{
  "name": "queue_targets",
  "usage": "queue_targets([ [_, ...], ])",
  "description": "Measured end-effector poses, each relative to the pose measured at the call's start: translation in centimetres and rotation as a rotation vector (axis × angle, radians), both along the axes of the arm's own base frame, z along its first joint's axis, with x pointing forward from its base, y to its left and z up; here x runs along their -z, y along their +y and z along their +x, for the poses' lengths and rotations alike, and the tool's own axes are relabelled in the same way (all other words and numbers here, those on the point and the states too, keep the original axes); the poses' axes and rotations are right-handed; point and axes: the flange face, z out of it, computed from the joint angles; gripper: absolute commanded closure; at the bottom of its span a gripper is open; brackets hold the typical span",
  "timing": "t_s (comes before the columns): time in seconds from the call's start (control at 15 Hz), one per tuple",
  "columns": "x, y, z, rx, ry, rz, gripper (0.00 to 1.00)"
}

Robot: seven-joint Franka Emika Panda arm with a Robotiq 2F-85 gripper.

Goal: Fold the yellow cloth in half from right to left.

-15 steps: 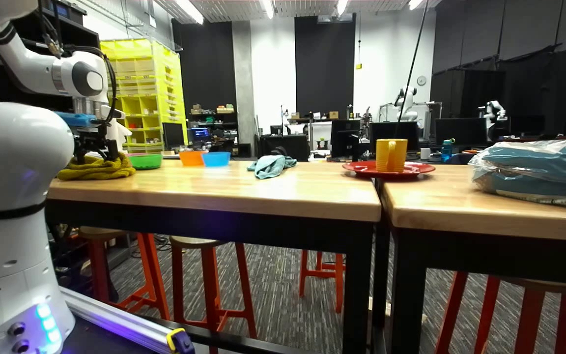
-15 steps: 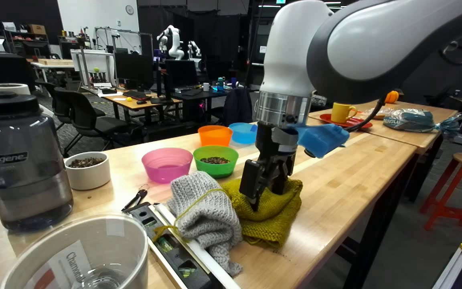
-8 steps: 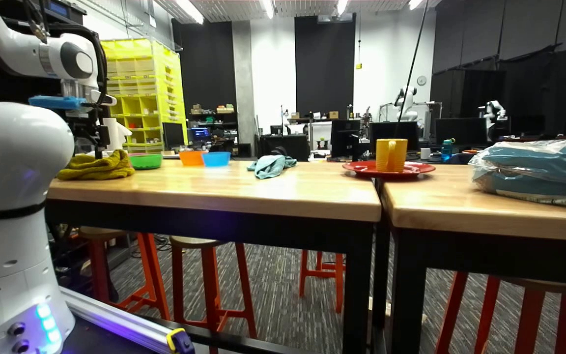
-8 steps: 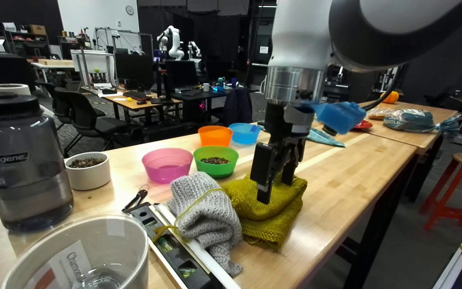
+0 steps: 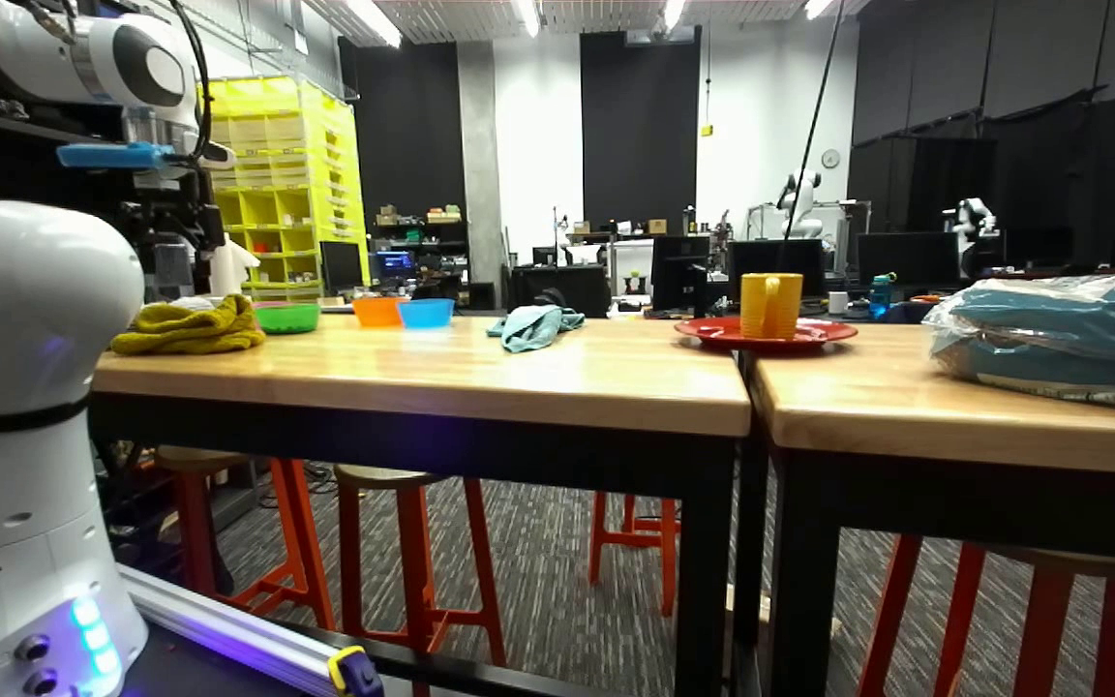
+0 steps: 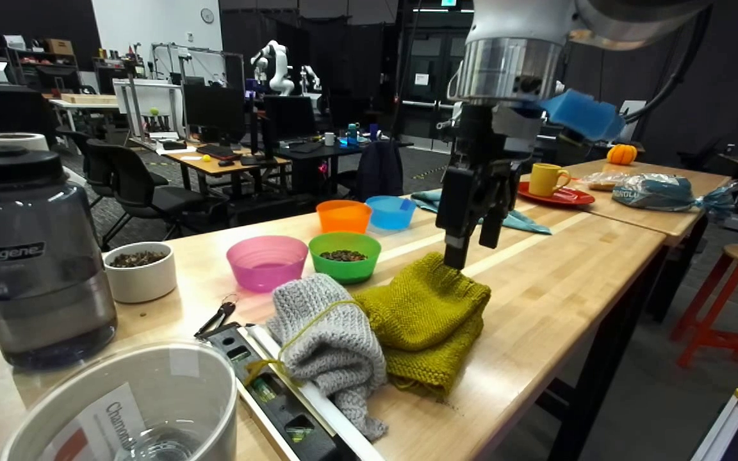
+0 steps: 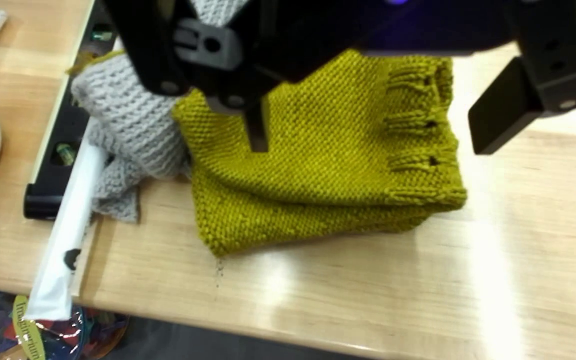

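Mustard-yellow knit cloth (image 7: 325,165) lies in rumpled, pucker-edged layers below the pincer (image 6: 473,248), its jaws apart.

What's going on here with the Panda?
A Franka Panda arm has a yellow knitted cloth to fold in half. Its end effector hangs open above it, holding nothing. The cloth lies doubled over on the wooden tabletop beside a gray knitted cloth, so the fold looks made; whether exactly in half, I can't tell.

Gripper (image 6: 473,250) pointing down, fingers (image 7: 505,107) wide apart
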Motion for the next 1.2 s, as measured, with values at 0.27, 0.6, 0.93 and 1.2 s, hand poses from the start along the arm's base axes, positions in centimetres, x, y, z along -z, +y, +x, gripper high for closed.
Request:
queue_targets([
  [0.27,-1.7,-3.7,1.1,0.051,-0.001,-0.013,0.00],
  [0.6,-3.0,-8.4,2.2,0.151,0.015,-0.010,0.00],
  [0.93,-4.0,-11.7,2.4,0.212,0.027,-0.004,0.00],
  [1.2,-4.7,-13.7,2.1,0.241,0.027,-0.016,0.00],
])
